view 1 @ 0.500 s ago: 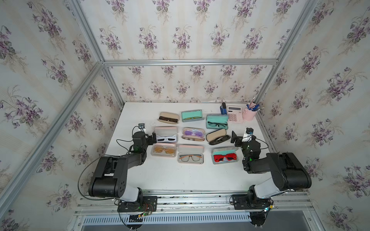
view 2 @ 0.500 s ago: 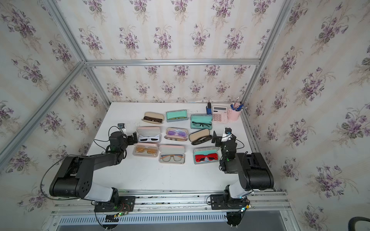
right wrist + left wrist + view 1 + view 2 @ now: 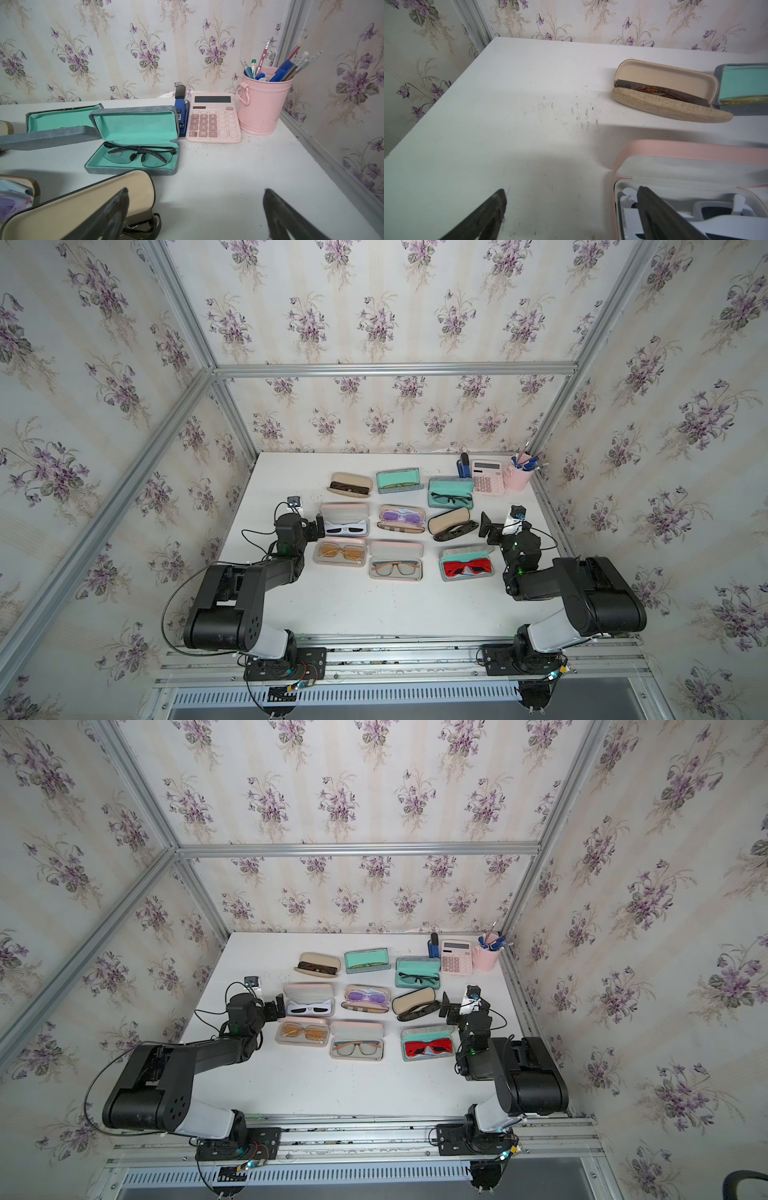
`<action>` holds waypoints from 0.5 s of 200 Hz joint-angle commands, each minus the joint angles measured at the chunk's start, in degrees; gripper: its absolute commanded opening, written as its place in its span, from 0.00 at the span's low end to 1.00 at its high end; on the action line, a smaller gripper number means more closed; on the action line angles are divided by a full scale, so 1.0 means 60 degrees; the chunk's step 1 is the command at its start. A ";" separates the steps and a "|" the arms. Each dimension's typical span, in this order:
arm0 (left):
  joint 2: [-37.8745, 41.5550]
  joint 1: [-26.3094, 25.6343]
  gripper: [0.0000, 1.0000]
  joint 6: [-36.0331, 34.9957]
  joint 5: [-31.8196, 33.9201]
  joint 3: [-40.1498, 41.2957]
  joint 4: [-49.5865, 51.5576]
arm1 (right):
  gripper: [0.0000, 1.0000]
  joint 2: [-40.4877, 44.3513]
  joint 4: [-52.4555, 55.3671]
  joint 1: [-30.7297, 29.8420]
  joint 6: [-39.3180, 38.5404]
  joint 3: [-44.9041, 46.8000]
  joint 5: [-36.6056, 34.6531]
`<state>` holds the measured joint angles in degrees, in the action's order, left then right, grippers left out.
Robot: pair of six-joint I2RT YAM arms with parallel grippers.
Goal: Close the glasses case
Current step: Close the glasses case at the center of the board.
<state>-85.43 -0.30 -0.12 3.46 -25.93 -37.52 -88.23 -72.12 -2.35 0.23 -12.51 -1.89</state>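
Glasses case (image 3: 344, 519) in pink, with white sunglasses (image 3: 346, 527) inside, lies open right at the tip of my left gripper (image 3: 319, 526). That claw is spread wide and holds nothing. Through the left wrist camera one finger (image 3: 654, 207) hangs over the end of the tray, the other over bare table (image 3: 508, 124); I can't tell whether it touches the case. The lid (image 3: 695, 154) stands up behind the tray, on the side away from the arm bases.

My right gripper (image 3: 484, 524) is also spread wide and empty, with one finger (image 3: 112, 209) over the beige lid of a dark case (image 3: 79, 207) and the other over bare table. Further out, seven more cases lie open in rows. A calculator (image 3: 213, 118), a blue stapler (image 3: 181, 112) and a pink pen bucket (image 3: 261, 104) stand in the far right corner.

I judge this to be the approach step: no lid is down yet, and either arm could go first. For the pink one, the next move calls for getting a finger behind the lid's top edge. I would then push it forward and down until it seats, without sliding the tray or catching the sunglasses.
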 commanded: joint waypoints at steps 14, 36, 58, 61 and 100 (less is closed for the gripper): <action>-0.0015 0.0000 1.00 -0.0087 0.0096 -0.0028 -0.0236 | 1.00 -0.0026 -0.0285 -0.0019 -0.0024 -0.0024 0.0007; -0.0005 -0.0005 1.00 -0.0083 0.0096 -0.0028 -0.0236 | 1.00 -0.0036 -0.0282 -0.0005 -0.0023 -0.0028 -0.0008; 0.0015 -0.0007 1.00 -0.0083 0.0096 -0.0010 -0.0264 | 1.00 -0.0043 -0.0258 -0.0017 0.0006 -0.0045 -0.0057; 0.0013 0.0002 1.00 -0.0090 0.0096 -0.0002 -0.0273 | 1.00 -0.0033 -0.0256 -0.0011 0.0006 -0.0039 -0.0045; 0.1852 -0.0081 1.00 0.0320 0.0808 -0.1702 0.3384 | 0.98 0.0635 -0.0290 -0.0231 -0.0314 0.0249 -0.0021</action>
<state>-79.99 -0.51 -0.10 5.41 -30.52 -28.32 -87.99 -72.42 -2.35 0.19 -12.27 -1.69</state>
